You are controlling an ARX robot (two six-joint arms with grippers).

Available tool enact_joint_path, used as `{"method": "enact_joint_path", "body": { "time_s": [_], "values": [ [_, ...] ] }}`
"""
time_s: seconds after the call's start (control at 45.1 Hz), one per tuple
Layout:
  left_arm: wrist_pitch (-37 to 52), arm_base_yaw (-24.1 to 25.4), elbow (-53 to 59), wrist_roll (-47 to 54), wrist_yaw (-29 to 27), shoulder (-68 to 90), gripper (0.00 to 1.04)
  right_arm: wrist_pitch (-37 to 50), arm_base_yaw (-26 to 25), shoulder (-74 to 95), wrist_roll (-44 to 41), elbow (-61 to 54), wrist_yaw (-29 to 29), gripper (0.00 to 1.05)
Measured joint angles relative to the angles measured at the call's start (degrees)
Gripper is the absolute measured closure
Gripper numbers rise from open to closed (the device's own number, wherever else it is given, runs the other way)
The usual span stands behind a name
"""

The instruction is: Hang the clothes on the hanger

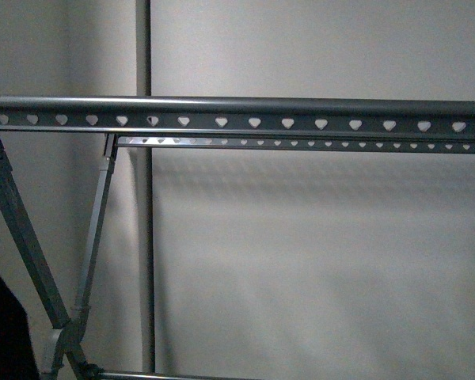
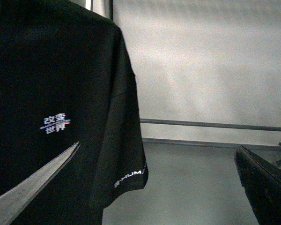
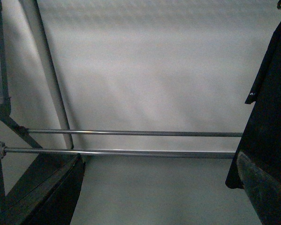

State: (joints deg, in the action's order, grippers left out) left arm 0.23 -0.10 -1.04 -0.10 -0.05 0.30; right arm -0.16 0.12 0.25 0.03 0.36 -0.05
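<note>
The black T-shirt (image 2: 47, 84) hangs down at one side of the left wrist view, with its small white print (image 2: 55, 123) and white letters on the sleeve hem. My left gripper (image 2: 150, 187) is open beside it. One finger (image 2: 28, 190) lies in front of the shirt's body, and the sleeve hangs partly between the fingers. The shirt's edge also shows in the right wrist view (image 3: 271, 93), by one finger of my open, empty right gripper (image 3: 154, 192). The grey rack's top rails (image 1: 253, 119) with heart holes cross the front view. Neither gripper shows there.
The rack's slanted legs (image 1: 24, 237) stand at the left, with a black patch (image 1: 1, 324) low in the corner. A grey upright pipe (image 1: 145, 237) and a pale wall lie behind. Two low rack bars (image 3: 131, 143) cross the right wrist view above a grey floor.
</note>
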Motion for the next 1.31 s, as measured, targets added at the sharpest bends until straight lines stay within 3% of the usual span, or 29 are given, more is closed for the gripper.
{"method": "enact_joint_path", "body": {
  "time_s": [0.466,0.488,0.532,0.599,0.665,0.71,0.909,0.998,1.176,1.309],
  "values": [
    [0.0,0.0,0.0,0.0,0.0,0.0,0.07,0.0,0.0,0.0,0.0,0.0,0.0,0.07],
    [1.33,0.87,0.11,1.11,2.16,0.61,0.07,0.0,0.0,0.0,0.0,0.0,0.0,0.07],
    [10.08,3.04,-0.04,5.64,12.28,4.96,0.07,0.0,0.0,0.0,0.0,0.0,0.11,0.07],
    [21.31,4.39,-1.53,6.99,16.5,14.27,0.07,0.0,0.0,0.0,0.0,0.0,-0.07,0.07],
    [30.47,6.16,-8.31,3.87,11.39,29.24,0.07,0.0,0.0,0.0,0.0,0.0,-0.02,0.07],
    [30.12,7.93,-13.9,-0.17,7.28,36.35,0.07,0.0,0.0,0.0,0.0,0.0,-0.02,0.07],
    [21.0,15.69,-35.93,-21.57,-5.31,61.31,0.07,0.0,0.0,0.0,0.0,0.0,-0.02,0.07],
    [12.81,17.7,-45.62,-33.77,-10.86,70.86,0.07,0.0,0.0,0.0,0.0,0.0,0.0,0.07],
    [4.44,18.16,-52.41,-46.16,-15.41,76.89,0.07,0.0,0.0,0.0,0.0,0.0,-0.04,0.07],
    [3.41,17.4,-54.16,-49.29,-18.08,79.62,0.07,0.0,0.0,0.0,0.0,0.0,0.0,0.07]
  ]
}}
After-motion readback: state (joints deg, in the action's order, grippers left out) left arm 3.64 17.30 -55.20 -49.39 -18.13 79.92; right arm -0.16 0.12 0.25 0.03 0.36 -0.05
